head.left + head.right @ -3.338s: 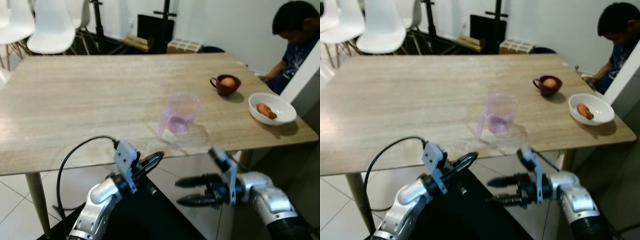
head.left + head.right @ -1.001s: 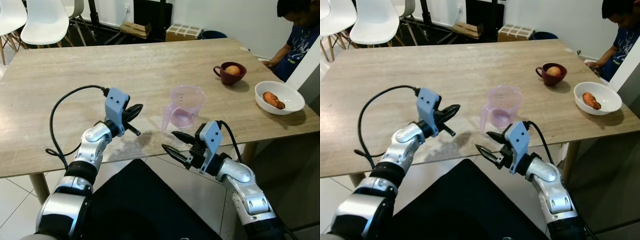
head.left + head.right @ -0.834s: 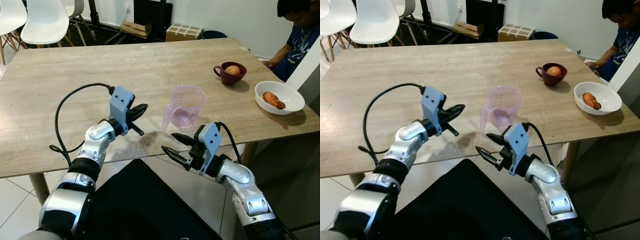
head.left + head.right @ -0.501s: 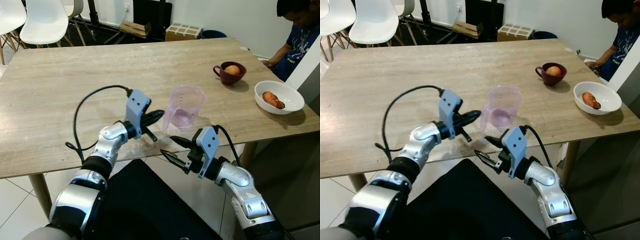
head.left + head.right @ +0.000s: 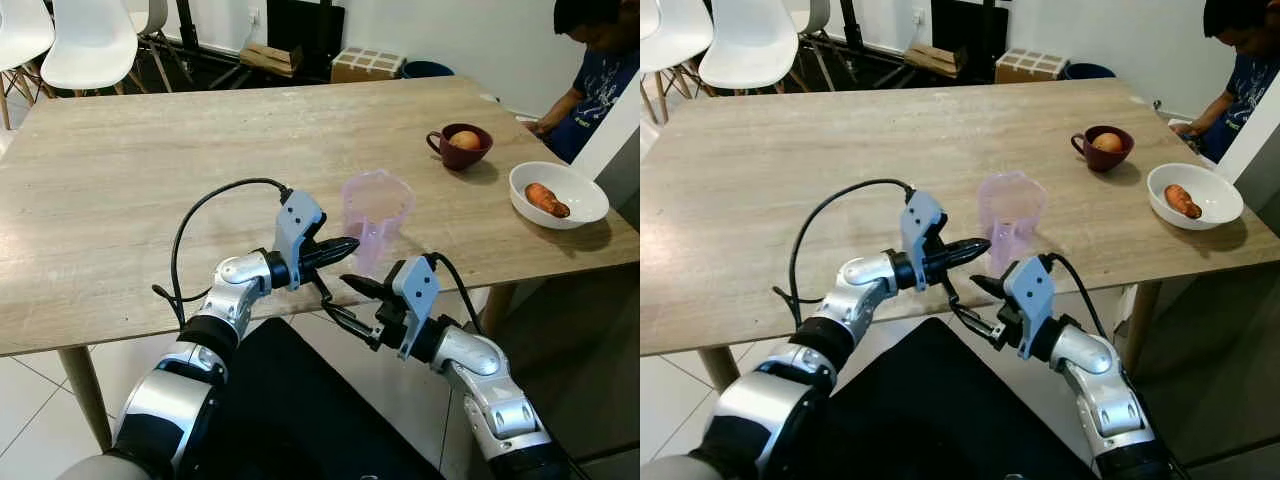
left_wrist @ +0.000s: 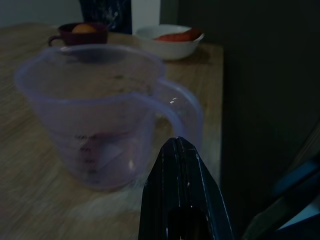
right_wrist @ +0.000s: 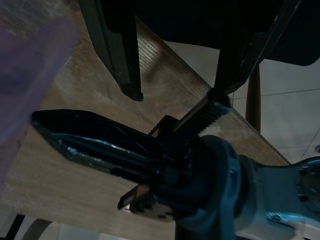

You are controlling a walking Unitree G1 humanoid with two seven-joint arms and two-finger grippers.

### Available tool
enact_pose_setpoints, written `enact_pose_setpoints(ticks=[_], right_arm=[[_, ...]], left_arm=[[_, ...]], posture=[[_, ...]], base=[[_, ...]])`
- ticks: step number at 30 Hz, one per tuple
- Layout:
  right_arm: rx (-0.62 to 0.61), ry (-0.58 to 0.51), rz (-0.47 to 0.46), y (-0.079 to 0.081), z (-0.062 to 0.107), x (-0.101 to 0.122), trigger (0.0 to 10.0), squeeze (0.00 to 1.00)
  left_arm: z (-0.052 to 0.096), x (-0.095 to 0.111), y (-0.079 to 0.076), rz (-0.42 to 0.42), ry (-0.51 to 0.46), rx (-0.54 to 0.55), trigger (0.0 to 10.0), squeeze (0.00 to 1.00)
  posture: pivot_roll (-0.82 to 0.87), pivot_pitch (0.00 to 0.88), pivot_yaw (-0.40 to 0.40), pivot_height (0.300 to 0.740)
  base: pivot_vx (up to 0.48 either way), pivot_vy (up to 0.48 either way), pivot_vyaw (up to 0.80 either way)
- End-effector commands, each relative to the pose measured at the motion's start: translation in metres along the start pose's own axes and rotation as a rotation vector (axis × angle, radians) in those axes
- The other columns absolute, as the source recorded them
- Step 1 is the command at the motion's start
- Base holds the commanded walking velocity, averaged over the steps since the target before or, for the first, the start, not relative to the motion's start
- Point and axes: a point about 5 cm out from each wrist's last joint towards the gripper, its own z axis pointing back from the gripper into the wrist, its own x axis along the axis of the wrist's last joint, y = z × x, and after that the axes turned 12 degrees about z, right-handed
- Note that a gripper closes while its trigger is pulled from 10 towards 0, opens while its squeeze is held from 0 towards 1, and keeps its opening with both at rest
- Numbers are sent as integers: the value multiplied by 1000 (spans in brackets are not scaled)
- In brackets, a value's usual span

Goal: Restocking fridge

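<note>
Measuring jug (image 5: 377, 217), clear purple plastic, stands upright on the tabletop (image 5: 150, 190) near its front edge; printed scale marks show on its wall in the left wrist view, too blurred to read. It is empty. Left gripper (image 5: 343, 246) is clenched, fingers pressed together into one point, tip just beside the jug's handle (image 6: 182, 112) on the near side, not clearly touching. Right gripper (image 5: 345, 303) is released, fingers spread, hanging just below and in front of the left gripper, off the tabletop's front edge, close under the jug. Beyond the jug, to the right of both grippers: a dark red mug (image 5: 463, 146) holding a round orange fruit (image 5: 467, 139), then a white bowl (image 5: 558, 195) with one carrot (image 5: 545, 199) in it, near the tabletop's right edge. A person (image 5: 597, 60) in a dark blue shirt sits past that corner. White chairs (image 5: 90, 45) and a cardboard box (image 5: 368, 65) stand behind the far edge of the tabletop.
</note>
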Motion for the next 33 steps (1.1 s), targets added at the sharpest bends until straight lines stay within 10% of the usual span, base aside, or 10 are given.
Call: enact_pose_setpoints(ticks=[1,11,18,27,33], right_arm=[[-16,31,-10,-2,0,-6,10000,0],[-64,24,8,-6,-4,-6,10000,0],[-153,0,1,-13,-7,-4,10000,0],[-390,-18,-17,-28,-13,0,10000,0],[-441,5,-13,-26,-12,-5,10000,0]], left_arm=[[-16,6,-11,20,-42,-48,10000,0],[-29,31,-13,-5,-211,34,10000,0],[6,30,-3,-42,-302,136,10000,0],[88,10,7,-83,-357,514,10000,0],[105,4,-4,-58,-392,577,10000,0]], posture=[[-72,121,-20,740],[-77,117,-9,740],[-78,113,-15,740],[-65,110,-29,740],[-56,109,-34,740]], base=[[0,0,0],[0,0,0],[0,0,0],[0,0,0],[0,0,0]])
